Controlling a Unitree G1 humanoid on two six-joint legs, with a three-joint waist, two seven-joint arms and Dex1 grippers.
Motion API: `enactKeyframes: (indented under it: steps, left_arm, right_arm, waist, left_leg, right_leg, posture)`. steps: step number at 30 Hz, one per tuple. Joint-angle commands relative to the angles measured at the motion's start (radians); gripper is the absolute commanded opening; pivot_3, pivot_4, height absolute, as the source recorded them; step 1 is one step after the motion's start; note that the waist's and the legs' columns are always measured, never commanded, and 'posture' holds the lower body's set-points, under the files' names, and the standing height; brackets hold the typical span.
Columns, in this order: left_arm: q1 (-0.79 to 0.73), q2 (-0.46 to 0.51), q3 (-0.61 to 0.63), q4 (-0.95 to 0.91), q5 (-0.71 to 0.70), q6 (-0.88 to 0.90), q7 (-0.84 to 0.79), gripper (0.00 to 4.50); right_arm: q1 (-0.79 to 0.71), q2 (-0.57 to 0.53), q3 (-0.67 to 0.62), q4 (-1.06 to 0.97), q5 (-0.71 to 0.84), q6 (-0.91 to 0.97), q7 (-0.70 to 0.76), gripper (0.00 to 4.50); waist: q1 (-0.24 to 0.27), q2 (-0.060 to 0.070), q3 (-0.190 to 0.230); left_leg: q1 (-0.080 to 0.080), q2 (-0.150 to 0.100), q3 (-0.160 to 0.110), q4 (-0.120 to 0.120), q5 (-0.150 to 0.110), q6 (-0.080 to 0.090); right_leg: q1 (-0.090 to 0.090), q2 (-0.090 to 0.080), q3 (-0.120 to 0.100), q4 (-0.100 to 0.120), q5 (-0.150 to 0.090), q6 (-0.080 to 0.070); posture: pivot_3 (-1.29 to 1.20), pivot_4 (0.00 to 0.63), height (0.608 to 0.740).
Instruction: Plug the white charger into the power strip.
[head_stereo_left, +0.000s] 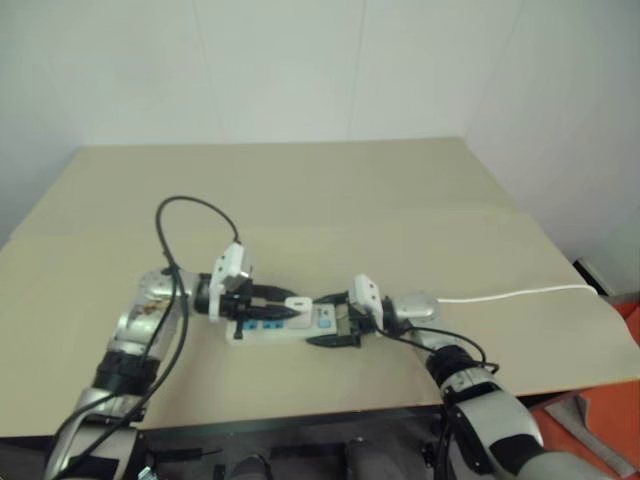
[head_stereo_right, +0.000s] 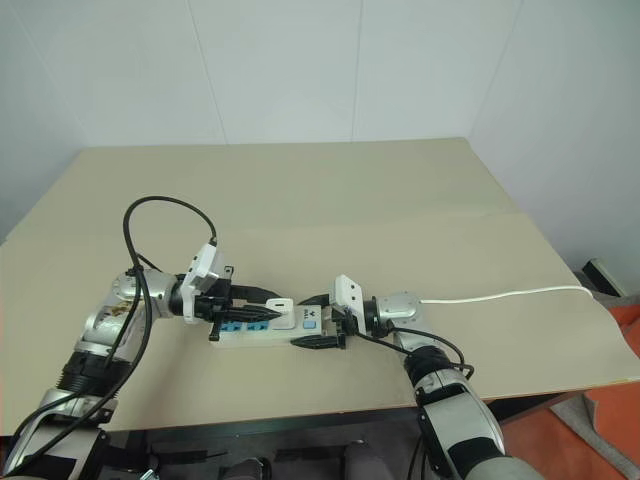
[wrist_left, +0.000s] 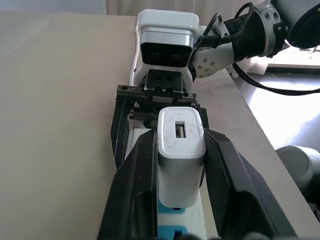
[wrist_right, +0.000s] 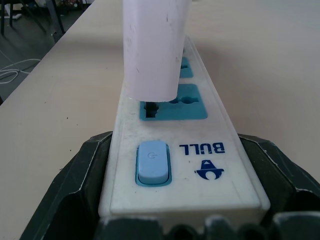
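- Grippers, nearest the table's front edge: the right gripper (head_stereo_right: 322, 320) is spreading wide, one black finger down each long side of the power strip (wrist_right: 172, 145) at its switch end, bracing it; the left gripper (wrist_left: 172, 200) is clamping tight on the white charger (wrist_left: 180, 155).
- Charger: it is standing upright over the blue socket face nearest the switch, its base hovering just above the slots in the right wrist view; dark prongs seem to be entering, but the body is not yet sitting flush.
- Power strip: it is lying flat near the front edge, long side running left to right, the other blue sockets extending under the left gripper.
- Risks, as judgement: pressing down with the prongs slightly off the slots could be jamming them on the socket face; a tilted charger could be binding halfway; a strong push could be sliding or tipping the strip if the right fingers are only flanking it loosely; the charger could be slipping between the left fingers under load.
- Cord (head_stereo_left: 520, 293): thin and white, trailing off the table's right edge.
- Table (head_stereo_left: 330, 190): broad, plain beige surface reaching back.
- Room: pale bare walls (head_stereo_left: 300, 70) are meeting behind the table.
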Motion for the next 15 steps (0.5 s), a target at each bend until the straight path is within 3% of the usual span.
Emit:
enactKeyframes:
  steps: [1, 15]
  left_arm:
    - [-0.009, -0.001, 0.003, 0.0, -0.001, -0.021, -0.002, 0.97]
    - [-0.012, -0.012, -0.011, 0.041, 0.021, -0.055, -0.002, 0.97]
  right_arm:
    - [0.025, 0.0, 0.028, 0.01, -0.039, 0.003, -0.008, 3.41]
    - [0.027, -0.004, 0.028, 0.002, -0.038, 0.005, -0.005, 3.41]
  waist:
    - [0.0, 0.0, 0.0]
    - [0.0, 0.0, 0.0]
  left_leg:
    - [0.0, 0.0, 0.0, 0.0, 0.0, 0.0]
    - [0.0, 0.0, 0.0, 0.0, 0.0, 0.0]
  right_leg:
    - [0.0, 0.0, 0.0, 0.0, 0.0, 0.0]
    - [0.0, 0.0, 0.0, 0.0, 0.0, 0.0]
  posture:
    - [0.0, 0.15, 0.74]
    - [0.0, 0.15, 0.74]
